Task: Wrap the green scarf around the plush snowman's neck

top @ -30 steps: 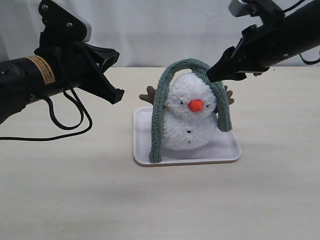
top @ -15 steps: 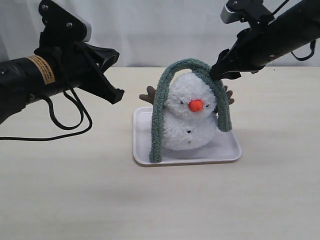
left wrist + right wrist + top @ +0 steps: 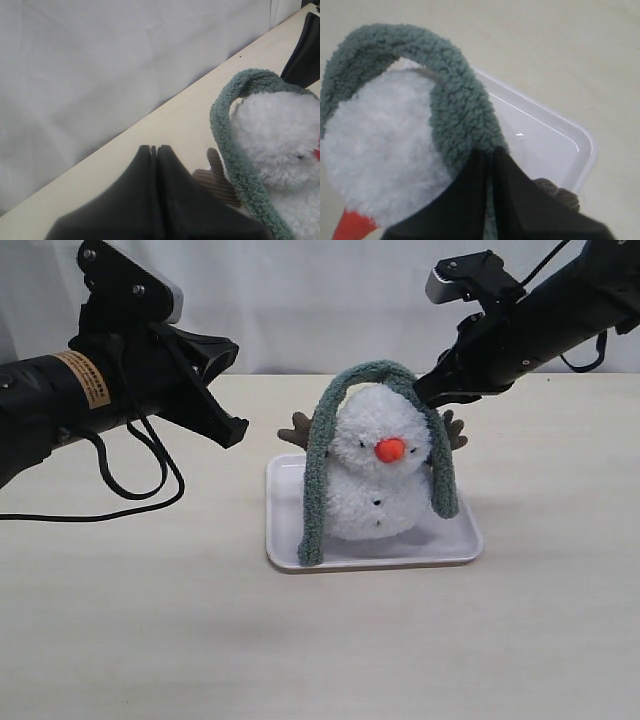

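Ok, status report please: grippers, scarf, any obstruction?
Left gripper shut, empty. Right gripper shut on green scarf. Scarf arched over head of plush snowman, not around neck. Nothing in the way.

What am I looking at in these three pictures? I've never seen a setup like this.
Two black robot arms, each ending in a two-finger gripper. The wide picture is from a camera off the arms; the other two are from wrist cameras. On the table sits a white tray holding the plush snowman. The green scarf arches over its head, ends hanging down both sides. The right gripper pinches the scarf beside the head; the left gripper is shut, empty, off to the side.
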{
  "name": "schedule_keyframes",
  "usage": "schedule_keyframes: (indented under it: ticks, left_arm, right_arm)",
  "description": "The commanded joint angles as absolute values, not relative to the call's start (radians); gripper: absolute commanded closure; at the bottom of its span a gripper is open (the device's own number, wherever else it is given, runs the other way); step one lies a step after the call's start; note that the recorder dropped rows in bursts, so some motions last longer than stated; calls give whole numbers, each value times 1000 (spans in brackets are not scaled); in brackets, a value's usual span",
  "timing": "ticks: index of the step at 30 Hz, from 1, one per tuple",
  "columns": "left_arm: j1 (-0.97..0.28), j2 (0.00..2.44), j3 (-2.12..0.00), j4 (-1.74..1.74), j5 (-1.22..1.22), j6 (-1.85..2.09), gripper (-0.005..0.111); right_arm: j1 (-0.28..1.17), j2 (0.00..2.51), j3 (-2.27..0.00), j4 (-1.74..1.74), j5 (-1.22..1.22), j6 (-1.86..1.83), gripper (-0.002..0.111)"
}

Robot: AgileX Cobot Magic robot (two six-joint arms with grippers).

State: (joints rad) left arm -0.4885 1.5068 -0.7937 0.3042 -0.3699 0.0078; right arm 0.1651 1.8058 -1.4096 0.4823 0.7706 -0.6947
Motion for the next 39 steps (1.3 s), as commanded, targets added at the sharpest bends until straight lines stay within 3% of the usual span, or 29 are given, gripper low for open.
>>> schedule_keyframes:
  ticks: [1,12,19,22,26,39]
  left_arm:
    - [-487,1510,-791,305,-380,0,107]
    - [-487,1510,-791,305,-380,0,107]
    - [-487,1510,-791,305,-383,0,107]
    - [-487,1510,-791,305,-383,0,107]
    - [-487,1510,-791,305,-383,0,107]
    - [-487,1510,-791,305,-376,0,107]
  right_arm:
    - [166,1805,-1407,403,775,-621,104]
    - [166,1807,-1361,387,798,-620,103]
    - [164,1707,-1361,291,831,-537,70]
    - [166,1673,-1361,308,883,-539,62]
    - [167,1677,-1315,354,906,-594,62]
    - [167,1758,-1146,487,573,-704,62]
